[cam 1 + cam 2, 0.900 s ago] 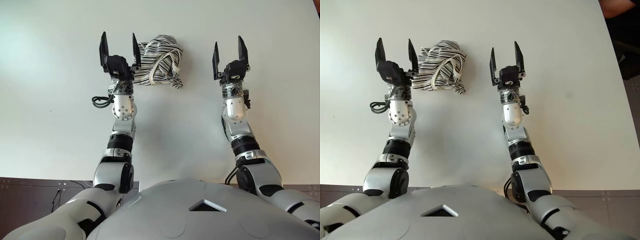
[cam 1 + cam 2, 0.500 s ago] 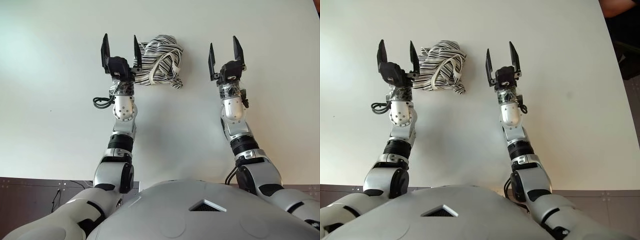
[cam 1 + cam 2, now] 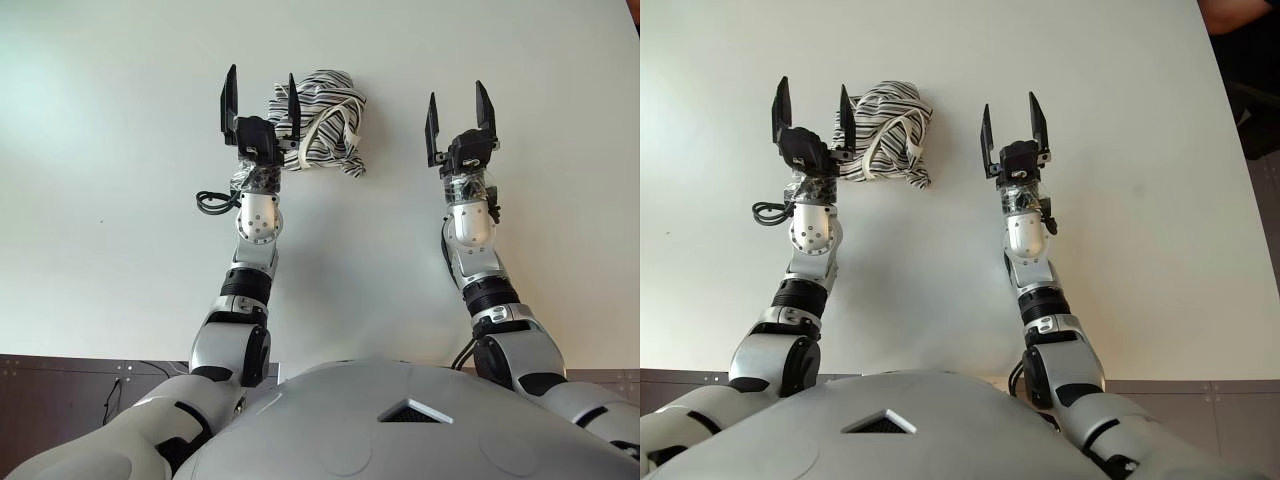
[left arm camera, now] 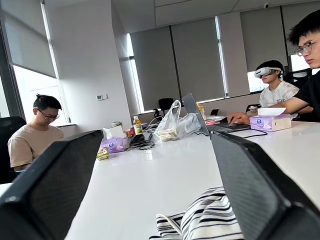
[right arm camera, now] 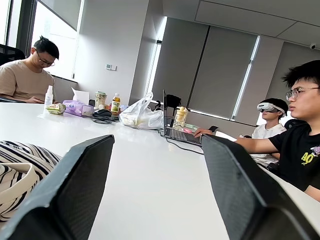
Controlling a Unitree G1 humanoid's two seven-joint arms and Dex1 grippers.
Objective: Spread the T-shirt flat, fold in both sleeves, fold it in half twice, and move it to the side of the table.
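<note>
Sideways toward the T-shirt is where my left claw (image 3: 261,92) has been shifting, so its inner finger is now overlapping the left edge of the crumpled striped bundle. Both claws are spread wide and gripping nothing. My right claw (image 3: 457,100) is hovering apart from the cloth on its other side. The T-shirt (image 3: 325,115) is lying bunched on the white tabletop (image 3: 120,120) between them, not yet spread. I am flanking it, I judge, so each claw can take an edge and pull the cloth open.
</note>
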